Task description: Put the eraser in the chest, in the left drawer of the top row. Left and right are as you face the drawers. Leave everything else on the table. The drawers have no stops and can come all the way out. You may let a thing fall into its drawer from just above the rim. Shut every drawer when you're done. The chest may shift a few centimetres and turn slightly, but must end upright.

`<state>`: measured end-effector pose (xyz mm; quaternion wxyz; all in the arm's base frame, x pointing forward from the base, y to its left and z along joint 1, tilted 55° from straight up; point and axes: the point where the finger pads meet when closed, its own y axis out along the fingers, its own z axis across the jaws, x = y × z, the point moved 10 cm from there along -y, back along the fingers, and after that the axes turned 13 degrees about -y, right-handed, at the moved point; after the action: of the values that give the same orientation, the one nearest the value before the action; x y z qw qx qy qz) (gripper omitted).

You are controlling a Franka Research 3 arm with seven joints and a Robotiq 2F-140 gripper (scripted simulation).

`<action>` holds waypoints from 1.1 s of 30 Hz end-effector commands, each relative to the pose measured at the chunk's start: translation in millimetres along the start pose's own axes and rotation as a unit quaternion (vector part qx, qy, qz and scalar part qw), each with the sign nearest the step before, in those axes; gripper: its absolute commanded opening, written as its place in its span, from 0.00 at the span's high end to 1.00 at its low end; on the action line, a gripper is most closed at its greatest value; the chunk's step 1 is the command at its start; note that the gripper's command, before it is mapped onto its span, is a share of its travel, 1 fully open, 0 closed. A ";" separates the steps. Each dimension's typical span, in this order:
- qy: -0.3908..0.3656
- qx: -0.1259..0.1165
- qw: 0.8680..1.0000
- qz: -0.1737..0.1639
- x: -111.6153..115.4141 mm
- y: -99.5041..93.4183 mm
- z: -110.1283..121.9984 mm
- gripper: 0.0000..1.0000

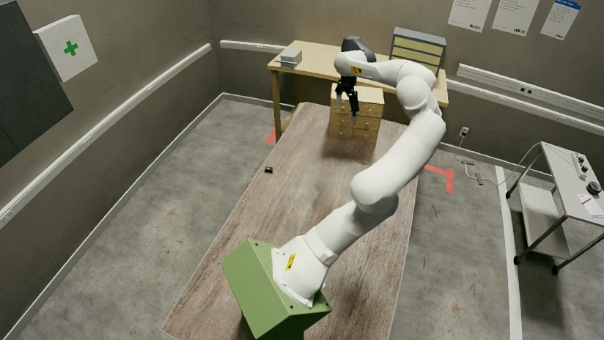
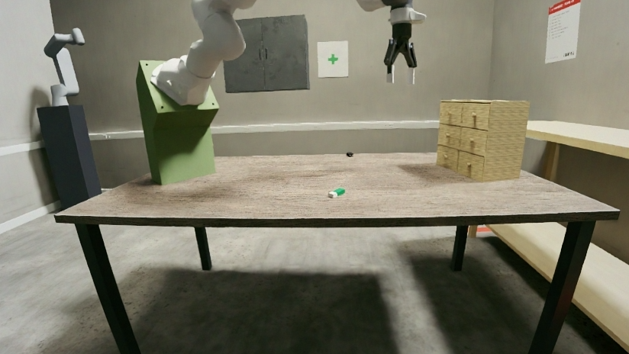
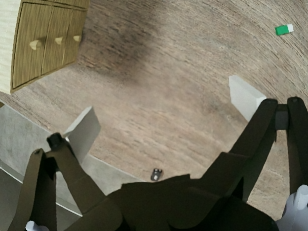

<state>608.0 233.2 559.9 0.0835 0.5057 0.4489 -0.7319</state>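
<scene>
The eraser (image 2: 337, 192) (image 3: 284, 29) is small, green with a white end, and lies flat on the wooden table (image 2: 263, 185) (image 1: 295, 190) near its middle. The arm hides it in the top view. The wooden chest (image 1: 363, 128) (image 2: 506, 136) (image 3: 53, 34) stands upright at the far end of the table with all its drawers shut. Its top-row left drawer (image 2: 451, 113) has a small knob. My gripper (image 1: 345, 109) (image 2: 400, 78) (image 3: 161, 103) is open and empty. It hangs high above the table, in front of the chest's drawer side and far from the eraser.
A small black object (image 1: 268, 169) (image 2: 349, 154) (image 3: 157, 174) lies near one long edge of the table. My green base block (image 1: 257, 286) (image 2: 175, 131) stands at the end opposite the chest. A light wooden desk (image 1: 312, 58) stands just behind the chest.
</scene>
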 end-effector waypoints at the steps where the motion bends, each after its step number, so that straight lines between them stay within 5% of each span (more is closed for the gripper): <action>1: 0.070 -0.002 0.998 0.001 1.7 -0.6 -1.1 0.00; 14: 0.162 -0.002 0.987 0.001 1.4 -0.2 -1.2 0.00; 33: 0.297 -0.002 0.955 0.000 1.0 0.4 -1.4 0.00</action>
<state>609.3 232.5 559.9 -0.0250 0.6625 0.4558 -0.5938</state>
